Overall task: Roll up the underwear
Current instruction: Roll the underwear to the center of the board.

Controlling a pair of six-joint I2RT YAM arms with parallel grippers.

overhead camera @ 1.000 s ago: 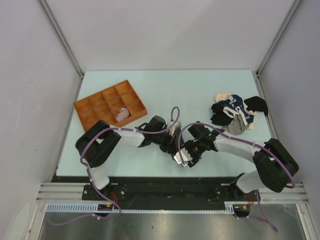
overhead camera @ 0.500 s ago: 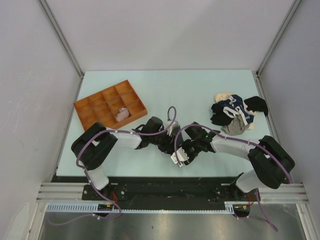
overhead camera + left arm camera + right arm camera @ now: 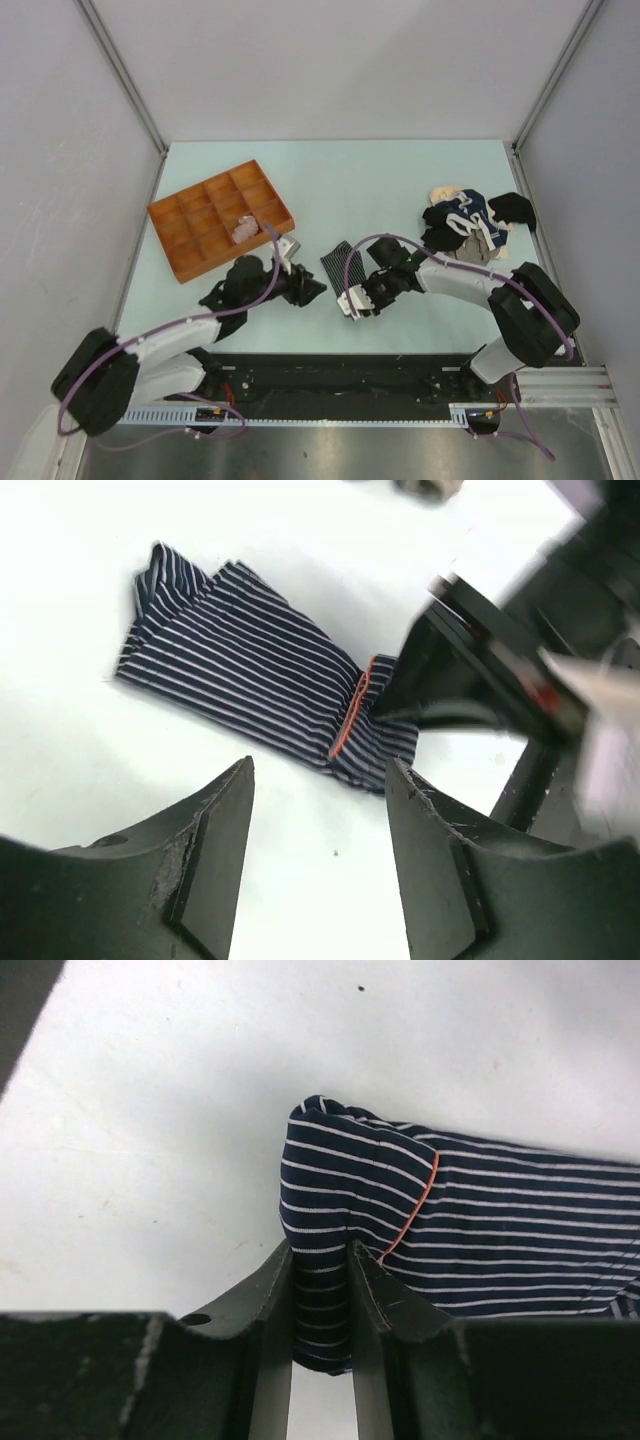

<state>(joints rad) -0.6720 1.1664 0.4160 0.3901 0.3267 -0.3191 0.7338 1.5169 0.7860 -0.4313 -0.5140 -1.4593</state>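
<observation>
A navy underwear with thin white stripes and an orange seam [image 3: 336, 263] [image 3: 240, 670] [image 3: 480, 1220] lies partly folded on the table between the arms. My right gripper [image 3: 356, 292] [image 3: 320, 1260] is shut on its folded near end, cloth pinched between both fingers; it also shows in the left wrist view [image 3: 470, 670]. Short of the cloth, to its left, my left gripper [image 3: 316, 290] [image 3: 320, 790] is open and holds nothing. More underwear [image 3: 470, 225], black, cream and navy, lies heaped at the right.
An orange compartmented tray [image 3: 190, 225] stands at the back left with a pale pink rolled piece [image 3: 243, 228] in one compartment. The pale table [image 3: 350, 180] is walled by grey panels on three sides.
My left gripper has opened, let go of the striped underwear and drawn back to the left. My right gripper has closed on the garment's near end.
</observation>
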